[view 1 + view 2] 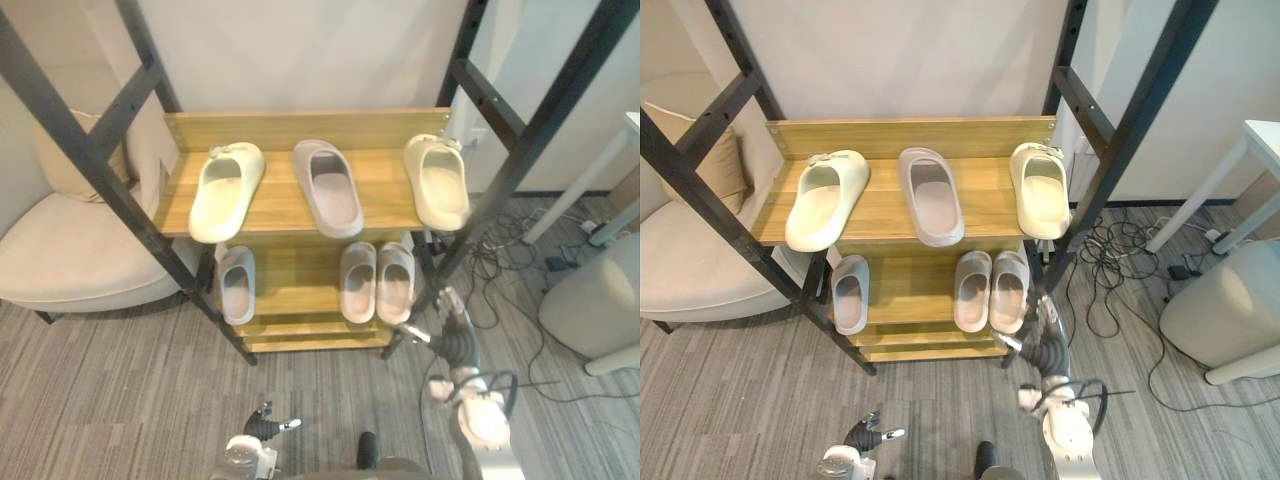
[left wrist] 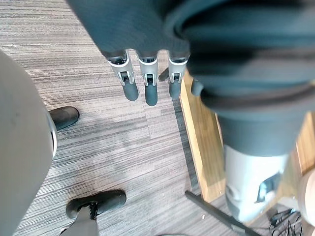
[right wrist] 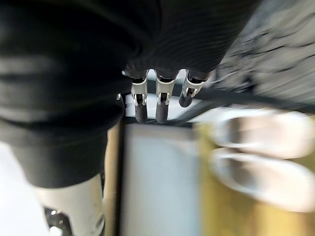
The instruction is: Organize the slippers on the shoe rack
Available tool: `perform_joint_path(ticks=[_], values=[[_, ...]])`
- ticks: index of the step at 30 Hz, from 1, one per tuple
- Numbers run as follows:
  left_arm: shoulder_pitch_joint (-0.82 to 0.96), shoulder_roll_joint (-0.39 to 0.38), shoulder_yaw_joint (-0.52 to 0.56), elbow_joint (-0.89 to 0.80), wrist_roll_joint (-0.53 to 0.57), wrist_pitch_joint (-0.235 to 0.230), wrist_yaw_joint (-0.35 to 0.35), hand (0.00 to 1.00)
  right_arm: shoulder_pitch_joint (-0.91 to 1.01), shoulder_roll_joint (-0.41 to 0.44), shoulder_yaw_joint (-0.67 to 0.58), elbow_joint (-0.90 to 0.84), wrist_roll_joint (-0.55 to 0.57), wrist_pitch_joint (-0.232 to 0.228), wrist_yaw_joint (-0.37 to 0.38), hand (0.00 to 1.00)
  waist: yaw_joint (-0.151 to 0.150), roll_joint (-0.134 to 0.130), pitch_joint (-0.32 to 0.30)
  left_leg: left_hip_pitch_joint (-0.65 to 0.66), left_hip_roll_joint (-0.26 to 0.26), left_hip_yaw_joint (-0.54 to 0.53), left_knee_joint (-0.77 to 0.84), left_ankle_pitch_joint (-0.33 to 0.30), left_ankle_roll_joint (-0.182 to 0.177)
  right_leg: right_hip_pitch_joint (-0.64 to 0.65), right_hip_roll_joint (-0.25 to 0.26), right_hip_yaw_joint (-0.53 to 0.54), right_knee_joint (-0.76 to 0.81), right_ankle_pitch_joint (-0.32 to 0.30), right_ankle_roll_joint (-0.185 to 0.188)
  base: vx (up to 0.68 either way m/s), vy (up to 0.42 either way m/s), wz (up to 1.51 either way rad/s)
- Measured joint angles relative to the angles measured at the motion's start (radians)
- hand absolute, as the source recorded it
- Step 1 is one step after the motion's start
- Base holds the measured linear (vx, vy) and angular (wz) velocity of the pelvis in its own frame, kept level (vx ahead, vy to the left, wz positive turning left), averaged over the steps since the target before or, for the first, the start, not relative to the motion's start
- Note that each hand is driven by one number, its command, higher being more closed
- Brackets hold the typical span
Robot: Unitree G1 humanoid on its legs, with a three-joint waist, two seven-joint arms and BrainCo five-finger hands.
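We see the right hand [image 1: 455, 338] beside the lower slippers [image 1: 395, 282] on the shoe rack [image 1: 279, 196], the left hand [image 1: 262, 428] low over the floor [image 1: 120, 380], both empty with fingers relaxed.

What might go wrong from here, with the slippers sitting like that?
The right hand hangs close to the rack's black frame bar; reaching in, it might bump the bar. The grey slipper on the top shelf reaches over the shelf's front edge, so a knock could tip it off. Cables on the floor to the right might snag.
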Motion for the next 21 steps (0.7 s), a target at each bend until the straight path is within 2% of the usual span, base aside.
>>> perform_joint_path(ticks=[4,12,15,19,21], values=[[0.000,0.004,0.000,-0.006,0.000,-0.001,-0.015,0.00,-0.129,-0.028,0.000,0.000,-0.019,-0.003,-0.029,0.00,0.018,-0.006,-0.003,-0.004,-0.003,-0.010,-0.002,0.001,0.002,0.002,-0.004,-0.011,-0.003,-0.001,0.001,-0.02,0.017,0.12],[0.011,0.013,0.001,-0.025,0.000,0.000,-0.019,0.00,-0.266,-0.109,-0.041,0.016,-0.016,-0.005,-0.067,0.00,0.019,-0.007,-0.003,-0.016,-0.010,-0.059,-0.035,0.022,0.014,0.001,-0.011,-0.053,-0.003,-0.007,0.007,-0.05,-0.010,0.17],[0.016,0.022,0.001,-0.030,0.000,0.000,-0.020,0.00,-0.345,-0.154,-0.042,0.078,-0.016,-0.004,-0.084,0.00,0.019,-0.010,-0.001,-0.026,-0.010,-0.068,-0.035,0.025,0.013,-0.004,-0.012,-0.060,0.000,-0.007,0.006,0.00,-0.005,0.08],[0.021,0.032,0.001,-0.037,0.000,0.000,-0.020,0.00,-0.433,-0.166,-0.079,0.164,-0.015,-0.003,-0.108,0.00,0.019,-0.014,0.000,-0.045,-0.014,-0.088,-0.038,0.034,0.014,-0.014,-0.016,-0.081,0.000,-0.009,0.006,0.03,0.002,0.16],[0.027,0.035,0.001,-0.039,0.000,0.000,-0.020,0.00,-0.512,-0.212,-0.079,0.242,-0.006,0.007,-0.126,0.00,0.020,-0.015,0.000,-0.044,-0.017,-0.104,-0.052,0.041,0.014,-0.013,-0.019,-0.094,0.000,-0.009,0.007,0.05,0.018,0.13]])
